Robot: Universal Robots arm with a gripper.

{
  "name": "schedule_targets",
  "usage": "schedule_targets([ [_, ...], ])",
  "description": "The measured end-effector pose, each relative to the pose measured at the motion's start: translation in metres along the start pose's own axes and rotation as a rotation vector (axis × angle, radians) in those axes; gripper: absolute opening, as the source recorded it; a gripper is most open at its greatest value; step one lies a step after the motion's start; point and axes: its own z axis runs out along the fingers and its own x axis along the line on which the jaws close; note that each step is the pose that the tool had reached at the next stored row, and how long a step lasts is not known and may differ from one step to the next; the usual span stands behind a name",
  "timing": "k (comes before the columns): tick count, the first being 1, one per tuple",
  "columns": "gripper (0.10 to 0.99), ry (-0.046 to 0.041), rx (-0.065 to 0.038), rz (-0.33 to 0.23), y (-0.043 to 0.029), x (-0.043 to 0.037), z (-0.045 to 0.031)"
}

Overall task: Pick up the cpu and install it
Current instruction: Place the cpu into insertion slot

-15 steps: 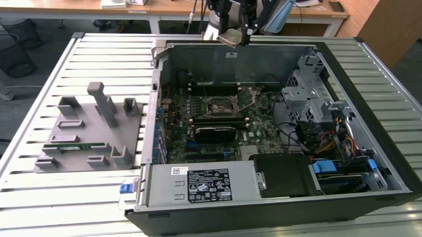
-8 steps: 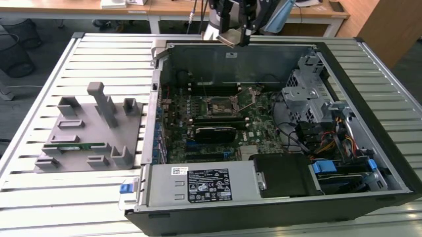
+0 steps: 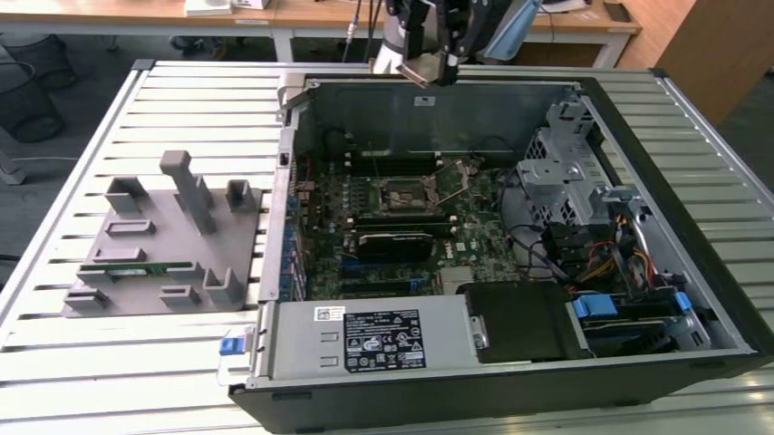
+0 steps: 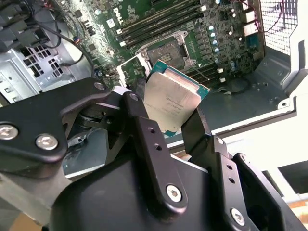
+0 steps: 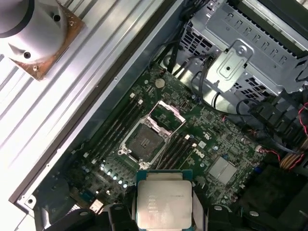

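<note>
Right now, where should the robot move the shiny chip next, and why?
Probably lower it toward the open socket. The gripper holds the cpu by its edges, high above the motherboard, and the socket lies empty.

1 cpu (image 5: 163,204), 1 computer case (image 3: 484,113), 1 grey fixture (image 3: 163,237), perhaps 1 memory stick (image 3: 145,268).

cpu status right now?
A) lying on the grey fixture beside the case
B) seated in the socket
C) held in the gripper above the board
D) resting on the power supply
C: in both wrist views the cpu is clamped in the gripper, held above the motherboard, and the socket beneath lies open with no chip in it.
</note>
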Motion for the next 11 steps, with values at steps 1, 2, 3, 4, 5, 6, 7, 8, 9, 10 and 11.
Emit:
schedule_targets([
  [1,0.541,-0.0001,0.0,0.011,0.0,0.0,0.0],
  [2,0.541,-0.0003,0.0,0.022,0.0,0.0,0.0],
  [3,0.541,-0.0005,0.001,0.034,0.0,0.0,0.0],
  [4,0.541,-0.0006,0.001,0.045,0.0,0.0,0.0001],
  [5,0.541,-0.0008,0.001,0.056,0.0,0.0001,0.0001],
  [6,0.541,-0.001,0.001,0.068,0.0001,0.0001,0.0001],
  [7,0.541,-0.0012,0.002,0.078,0.0001,0.0001,0.0001],
  [8,0.541,-0.0013,0.002,0.089,0.0001,0.0001,0.0001],
  [9,0.541,-0.0017,0.002,0.111,0.0001,0.0002,0.0001],
  [10,0.541,-0.0018,0.002,0.122,0.0001,0.0002,0.0001],
  [11,0.541,-0.002,0.003,0.133,0.0001,0.0002,0.0001],
])
